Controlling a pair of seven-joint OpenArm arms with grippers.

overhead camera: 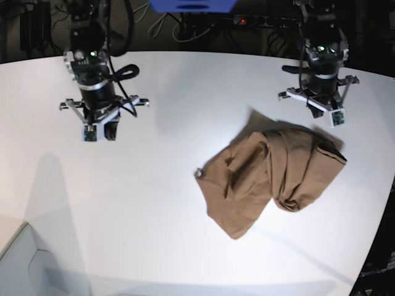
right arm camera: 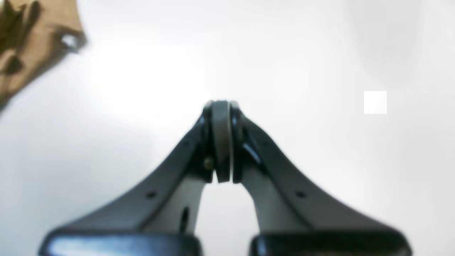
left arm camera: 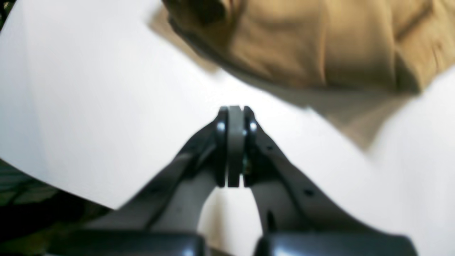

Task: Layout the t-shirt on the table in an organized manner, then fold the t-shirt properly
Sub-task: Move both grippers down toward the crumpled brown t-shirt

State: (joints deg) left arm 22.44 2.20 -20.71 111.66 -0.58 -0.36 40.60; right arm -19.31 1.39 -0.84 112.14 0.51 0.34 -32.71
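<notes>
The tan-brown t-shirt (overhead camera: 271,176) lies crumpled in a bunched heap right of centre on the white table (overhead camera: 154,197). A small white tag (overhead camera: 199,173) shows at its left tip. My left gripper (overhead camera: 319,110) hangs just behind the heap, apart from it, jaws pressed shut on nothing. In the left wrist view its tips (left arm camera: 234,108) hover over bare table (left arm camera: 89,106), with the t-shirt (left arm camera: 312,42) beyond them. My right gripper (overhead camera: 110,131) is far off at the left, also shut and empty. In the right wrist view, its tips (right arm camera: 221,103) are over the table (right arm camera: 320,149), with the t-shirt (right arm camera: 32,39) at the top left corner.
The table's curved edge (overhead camera: 382,203) runs close to the shirt on the right. Cables and a power strip (overhead camera: 247,21) lie behind the far edge. A pale grey box corner (overhead camera: 18,259) sits at the lower left. Dark floor (left arm camera: 28,199) shows past the table edge in the left wrist view.
</notes>
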